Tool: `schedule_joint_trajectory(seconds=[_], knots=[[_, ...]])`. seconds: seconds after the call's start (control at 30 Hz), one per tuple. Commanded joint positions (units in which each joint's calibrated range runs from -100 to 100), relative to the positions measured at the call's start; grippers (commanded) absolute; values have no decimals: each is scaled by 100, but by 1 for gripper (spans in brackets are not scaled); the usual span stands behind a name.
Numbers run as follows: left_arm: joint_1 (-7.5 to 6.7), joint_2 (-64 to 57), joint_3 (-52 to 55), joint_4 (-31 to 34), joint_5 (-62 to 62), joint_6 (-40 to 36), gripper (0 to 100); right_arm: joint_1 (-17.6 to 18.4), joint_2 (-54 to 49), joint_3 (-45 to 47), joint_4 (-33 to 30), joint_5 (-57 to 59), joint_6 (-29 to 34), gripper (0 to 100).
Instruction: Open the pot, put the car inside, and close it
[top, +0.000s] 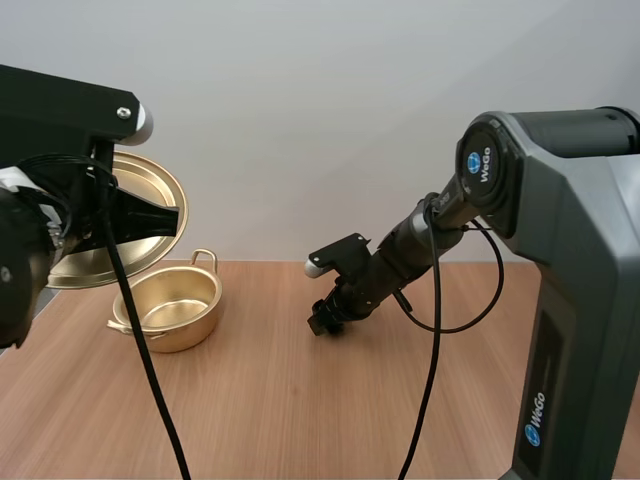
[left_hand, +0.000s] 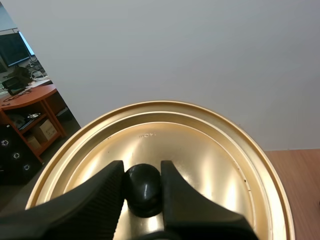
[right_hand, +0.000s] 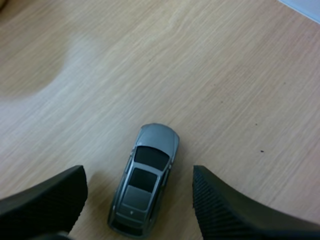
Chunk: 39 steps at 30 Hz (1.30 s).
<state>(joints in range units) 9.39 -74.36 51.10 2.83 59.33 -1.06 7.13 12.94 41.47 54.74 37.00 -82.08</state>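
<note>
A gold pot (top: 172, 308) stands uncovered on the wooden table at the left. Its gold lid (top: 125, 220) hangs tilted in the air above it, and my left gripper (left_hand: 143, 186) is shut on the lid's black knob (left_hand: 143, 190). The lid (left_hand: 165, 165) faces the left wrist camera with its top side. A small grey toy car (right_hand: 145, 177) with dark windows lies on the table. My right gripper (right_hand: 137, 200) is open just above it, one finger on each side of the car, not touching it. In the high view the right gripper (top: 327, 320) sits low at the table's middle.
The right arm's grey base (top: 575, 330) rises at the right edge of the table. Bare wood (top: 300, 410) stretches between the pot and that base, and toward the front edge.
</note>
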Motion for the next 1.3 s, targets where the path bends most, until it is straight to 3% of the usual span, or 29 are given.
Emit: schedule_joint_trajectory(seconds=[0.0, 0.07, 0.1, 0.17, 0.23, 0.57, 0.8, 0.97, 1.1, 1.27], knots=[[0, -5, 0, 1, -33, 4, 0, 4, 60, 14, -31, 59, 12, 100], [0, -5, 0, -11, -30, 4, 0, 4, 60, 14, -97, 112, 12, 97], [0, -5, 0, -39, -30, 4, 0, 4, 60, 14, -97, 132, 12, 69], [0, -5, 0, -89, -30, 12, 0, 4, 60, 14, -97, 234, 150, 1], [0, -5, -5, -126, -30, 87, 0, 4, 60, 14, -97, 316, 490, 0], [0, -432, -209, -283, 47, 103, 0, 4, -587, 14, 237, 1212, -253, 0], [0, -1207, -668, -252, 1891, 368, 0, 4, -791, -473, 663, 2884, -443, 0], [0, -1766, -668, 159, 2077, 370, 0, 14, -791, -951, 928, 3807, -434, 0], [0, -1962, -668, 650, 2158, 370, 0, 164, -791, -1169, 929, 3976, -424, 0], [0, -1977, -745, 737, 2318, 324, 0, 575, -791, -1340, 893, 3918, -424, 0]])
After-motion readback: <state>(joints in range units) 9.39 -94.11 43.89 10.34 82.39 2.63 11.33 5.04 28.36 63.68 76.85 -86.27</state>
